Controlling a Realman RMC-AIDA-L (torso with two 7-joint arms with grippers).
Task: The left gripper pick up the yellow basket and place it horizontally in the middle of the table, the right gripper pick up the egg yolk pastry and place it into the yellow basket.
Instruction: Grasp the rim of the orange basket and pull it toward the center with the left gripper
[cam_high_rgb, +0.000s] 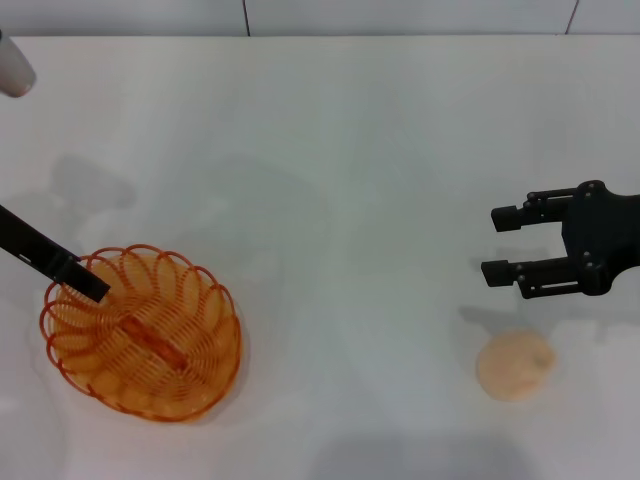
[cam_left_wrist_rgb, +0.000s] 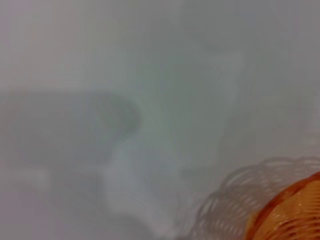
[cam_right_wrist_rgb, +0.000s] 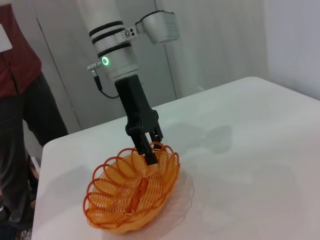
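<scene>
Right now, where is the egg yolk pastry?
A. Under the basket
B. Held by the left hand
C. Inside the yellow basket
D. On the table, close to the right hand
D: the egg yolk pastry lies on the bare table, beside the open right hand, far from the yellow basket.

An orange-yellow spiral wire pattern with a looped, scalloped rim is shown by the basket (cam_high_rgb: 150, 345). The pastry (cam_high_rgb: 515, 366) is coloured pale beige-yellow. The table (cam_high_rgb: 330, 180) is plain white. Both the left gripper (cam_right_wrist_rgb: 149, 150) and the right gripper (cam_high_rgb: 505, 245) are black; a silver-white cuff (cam_right_wrist_rgb: 114, 52) with black bands and a green light is seen above the left gripper.
</scene>
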